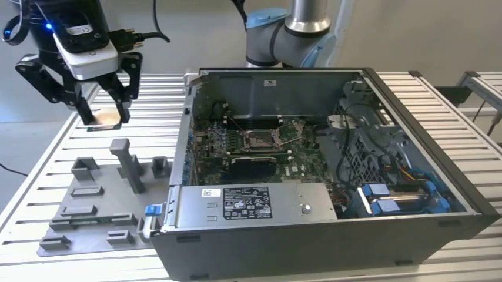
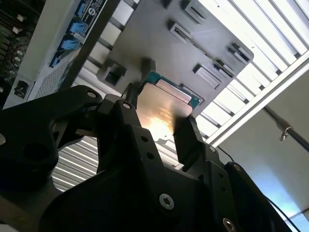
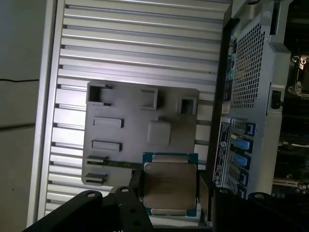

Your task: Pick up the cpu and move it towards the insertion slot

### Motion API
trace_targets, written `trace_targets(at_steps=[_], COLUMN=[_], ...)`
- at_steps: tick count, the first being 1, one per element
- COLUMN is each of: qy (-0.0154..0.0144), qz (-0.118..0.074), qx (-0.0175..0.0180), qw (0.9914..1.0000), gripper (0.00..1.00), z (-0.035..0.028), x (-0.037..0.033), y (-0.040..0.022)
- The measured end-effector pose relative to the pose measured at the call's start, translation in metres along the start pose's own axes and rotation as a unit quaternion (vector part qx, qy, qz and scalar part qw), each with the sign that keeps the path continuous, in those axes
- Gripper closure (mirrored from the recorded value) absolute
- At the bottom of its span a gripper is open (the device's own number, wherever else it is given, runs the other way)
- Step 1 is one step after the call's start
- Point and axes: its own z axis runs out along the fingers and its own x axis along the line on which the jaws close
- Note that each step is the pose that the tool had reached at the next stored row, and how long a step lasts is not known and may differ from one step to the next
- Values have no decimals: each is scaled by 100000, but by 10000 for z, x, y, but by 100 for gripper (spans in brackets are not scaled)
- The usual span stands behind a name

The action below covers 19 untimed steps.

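Between the black fingers (image 3: pixel 136 186) of the arm's gripper (image 1: pixel 103 118) sits the small flat square cpu with its shiny silver top and teal edge (image 1: pixel 104 123). It is clamped by two opposite edges and held flat, face up toward the wrist. Below the hand lies the grey plastic fixture plate with its raised pockets (image 3: pixel 120 121) on the slatted aluminium table (image 1: pixel 157 117), and the chip looks lifted clear of it. The square silver-framed insertion slot with thin wire levers (image 1: pixel 263 138) lies well apart from the hand, off to the exterior view's right and lower, on the board inside the open dark grey metal computer case (image 1: pixel 314 247). The case's side wall stands between hand and slot, so I judge the path must go over it. The chip's underside is hidden, and I cannot tell whether the slot's levers and frame stand open.
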Motion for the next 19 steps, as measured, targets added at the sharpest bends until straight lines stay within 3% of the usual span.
trace_targets(at_steps=[19], qy=[138], qz=[6], qx=[-10], qw=[100000], gripper=[100], z=[-14], x=[-570], y=[-53])
